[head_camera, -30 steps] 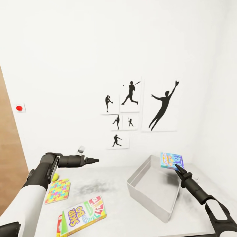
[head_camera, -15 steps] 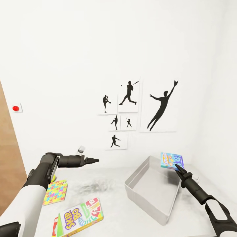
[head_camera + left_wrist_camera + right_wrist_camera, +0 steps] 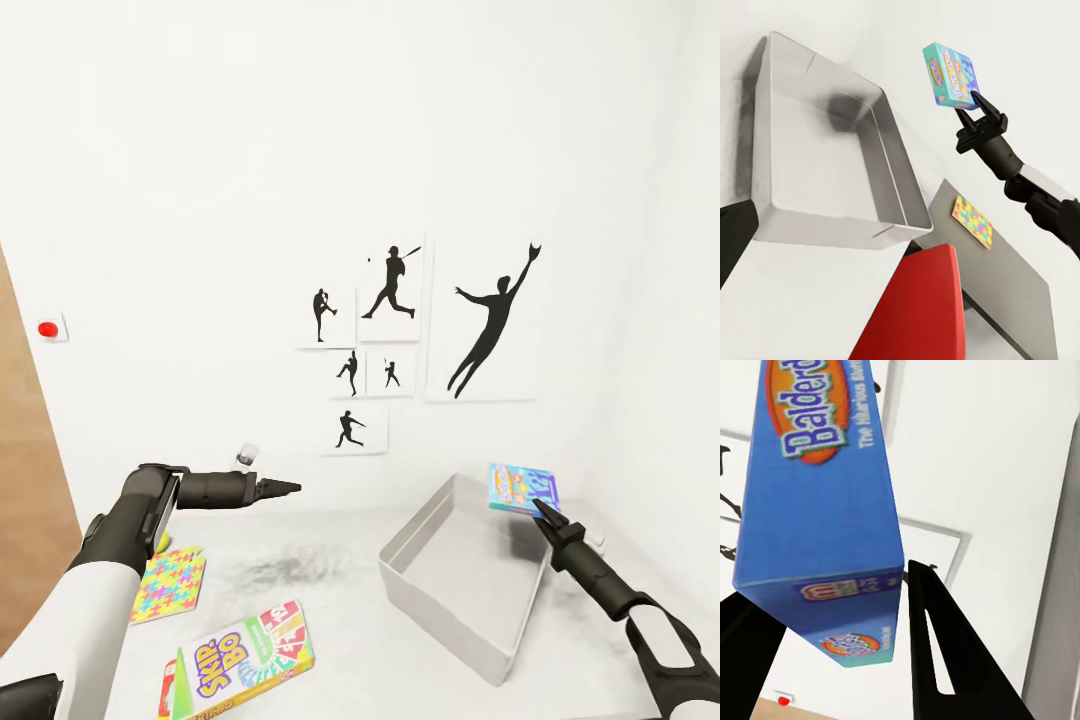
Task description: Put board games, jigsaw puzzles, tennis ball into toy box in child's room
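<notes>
"SKIP-BO" on red-and-green board game (image 3: 245, 655) | "Balder…", "The Hilarious" on blue board game (image 3: 817, 502)

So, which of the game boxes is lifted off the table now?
The blue board game, clamped by the right gripper in the air over the toy box. The Skip-Bo box and the jigsaw puzzle lie flat on the table.

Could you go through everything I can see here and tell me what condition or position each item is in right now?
blue board game: held in the air above the toy box's far corner.
right gripper: shut on the blue board game.
left gripper: holding nothing, above the table.
toy box: on the table, nothing in it.
jigsaw puzzle: flat on the table.
Skip-Bo game: flat on the table.
</notes>
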{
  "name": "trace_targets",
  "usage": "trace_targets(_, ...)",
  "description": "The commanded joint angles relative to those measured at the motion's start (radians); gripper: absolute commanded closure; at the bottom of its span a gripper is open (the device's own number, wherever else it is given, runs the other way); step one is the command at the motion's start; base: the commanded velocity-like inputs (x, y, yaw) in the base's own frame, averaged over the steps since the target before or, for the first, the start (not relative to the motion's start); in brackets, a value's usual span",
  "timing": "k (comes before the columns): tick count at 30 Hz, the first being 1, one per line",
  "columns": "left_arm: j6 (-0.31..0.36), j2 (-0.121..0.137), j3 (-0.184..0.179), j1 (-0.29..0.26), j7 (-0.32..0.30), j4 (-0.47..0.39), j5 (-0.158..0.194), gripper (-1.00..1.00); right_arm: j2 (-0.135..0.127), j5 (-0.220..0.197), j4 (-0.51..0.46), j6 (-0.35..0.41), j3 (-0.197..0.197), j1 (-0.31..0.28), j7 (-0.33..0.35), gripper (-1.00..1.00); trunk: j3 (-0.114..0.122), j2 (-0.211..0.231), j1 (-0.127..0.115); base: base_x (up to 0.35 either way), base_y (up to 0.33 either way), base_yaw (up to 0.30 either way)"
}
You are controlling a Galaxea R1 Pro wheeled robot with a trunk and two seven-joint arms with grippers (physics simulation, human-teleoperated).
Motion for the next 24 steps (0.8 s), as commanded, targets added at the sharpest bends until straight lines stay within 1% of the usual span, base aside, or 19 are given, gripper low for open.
trace_targets(1, 0.010, 0.000, 0.003, 0.000, -0.009, -0.001, -0.011, -1.00, -0.002, -0.003, 0.000, 0.007, -0.002, -0.001, 0.003, 1.00, 0.000, -0.001, 0.000, 0.000, 0.000, 0.000)
trace_targets(5, 0.010, 0.004, 0.006, 0.000, -0.010, -0.001, -0.010, -1.00, -0.005, 0.002, -0.024, 0.010, 0.004, -0.001, -0.005, 1.00, 0.000, -0.001, 0.000, 0.000, 0.000, 0.000)
trace_targets(7, 0.010, 0.005, 0.006, 0.000, -0.010, -0.001, -0.010, -1.00, -0.006, 0.017, -0.039, 0.022, 0.006, -0.001, -0.027, 1.00, 0.000, -0.001, 0.000, 0.000, 0.000, 0.000)
trace_targets(8, 0.010, 0.005, 0.007, 0.000, -0.010, -0.001, -0.010, -1.00, -0.006, 0.035, -0.046, 0.043, 0.006, -0.001, -0.053, 1.00, 0.000, -0.001, 0.000, 0.000, 0.000, 0.000)
trace_targets(10, 0.010, 0.005, 0.008, 0.000, -0.010, -0.001, -0.010, -1.00, -0.008, 0.056, -0.054, 0.075, 0.005, -0.004, -0.087, 1.00, 0.000, -0.001, 0.000, 0.000, 0.000, 0.000)
trace_targets(12, 0.010, 0.007, 0.009, 0.000, -0.010, -0.001, -0.010, -1.00, -0.014, 0.092, -0.070, 0.158, 0.003, -0.025, -0.175, 1.00, 0.000, -0.001, 0.000, 0.000, 0.000, 0.000)
trace_targets(13, 0.011, 0.007, 0.009, 0.000, -0.010, -0.001, -0.010, -1.00, -0.016, 0.097, -0.072, 0.177, 0.002, -0.034, -0.200, 1.00, 0.000, -0.001, 0.000, 0.000, 0.000, 0.000)
trace_targets(14, 0.011, 0.008, 0.009, 0.000, -0.010, -0.001, -0.010, -1.00, -0.018, 0.105, -0.076, 0.208, 0.002, -0.057, -0.256, 1.00, 0.000, -0.001, 0.000, 0.000, 0.000, 0.000)
trace_targets(15, 0.011, 0.007, 0.009, 0.000, -0.010, -0.001, -0.010, -1.00, -0.018, 0.107, -0.077, 0.221, 0.002, -0.069, -0.284, 1.00, 0.000, -0.001, 0.000, 0.000, 0.000, 0.000)
trace_targets(16, 0.011, 0.008, 0.008, 0.000, -0.010, -0.001, -0.010, -1.00, -0.019, 0.107, -0.079, 0.239, 0.001, -0.091, -0.339, 1.00, 0.000, -0.001, 0.000, 0.000, 0.000, 0.000)
trace_targets(17, 0.011, 0.008, 0.008, 0.000, -0.010, -0.001, -0.010, -1.00, -0.019, 0.106, -0.079, 0.246, 0.001, -0.101, -0.365, 1.00, 0.000, -0.001, 0.000, 0.000, 0.000, 0.000)
trace_targets(18, 0.011, 0.007, 0.008, 0.000, -0.010, -0.001, -0.010, -1.00, -0.020, 0.104, -0.080, 0.257, -0.001, -0.118, -0.409, 1.00, 0.000, -0.001, 0.000, 0.000, 0.000, 0.000)
trace_targets(20, 0.011, 0.007, 0.008, 0.000, -0.010, -0.001, -0.010, -1.00, -0.018, 0.099, -0.081, 0.272, -0.004, -0.134, -0.457, 1.00, 0.000, -0.001, 0.000, 0.000, 0.000, 0.000)
trace_targets(24, 0.011, 0.007, 0.008, 0.000, -0.010, -0.001, -0.010, -1.00, -0.010, 0.077, -0.086, 0.299, -0.006, -0.147, -0.499, 1.00, 0.000, -0.001, 0.000, 0.000, 0.000, 0.000)
